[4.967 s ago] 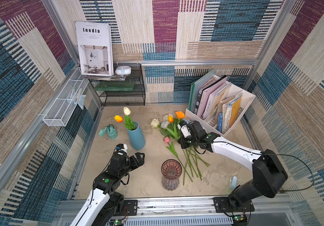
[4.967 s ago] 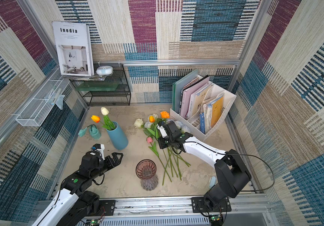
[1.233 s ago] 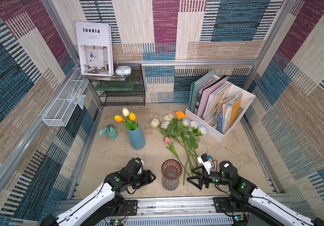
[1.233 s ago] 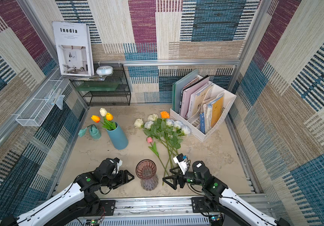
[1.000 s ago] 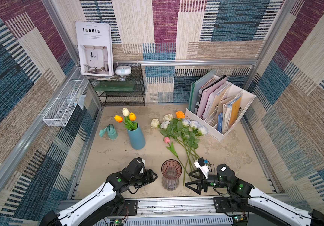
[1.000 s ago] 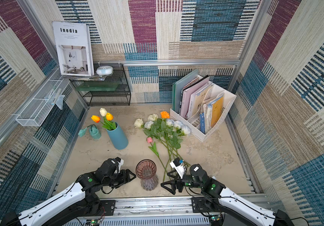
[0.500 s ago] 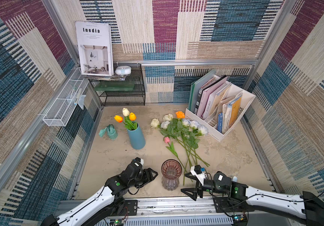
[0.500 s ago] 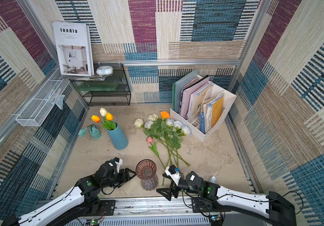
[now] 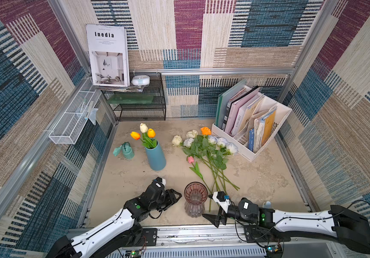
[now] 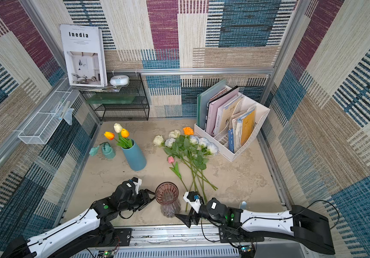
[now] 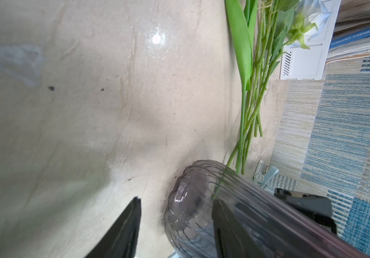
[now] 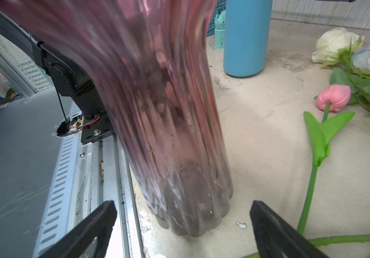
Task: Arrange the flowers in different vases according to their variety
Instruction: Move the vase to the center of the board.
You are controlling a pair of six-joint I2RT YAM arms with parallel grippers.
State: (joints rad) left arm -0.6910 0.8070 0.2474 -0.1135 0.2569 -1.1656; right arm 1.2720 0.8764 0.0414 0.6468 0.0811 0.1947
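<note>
Close to me my right gripper [image 9: 206, 205] is wide open and empty beside the purple vase [image 9: 194, 208], and my left gripper [image 9: 177, 197] is half open on its other side, holding nothing I can see. Behind them lie the roses [image 9: 211, 147] and pink tulip [image 9: 190, 159], and to the left of those flowers three tulips [image 9: 144, 131] stand in the blue vase [image 9: 157, 159]

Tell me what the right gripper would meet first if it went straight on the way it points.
The purple glass vase: the right gripper stands open, aimed at its base, nothing between them. How near is unclear.
</note>
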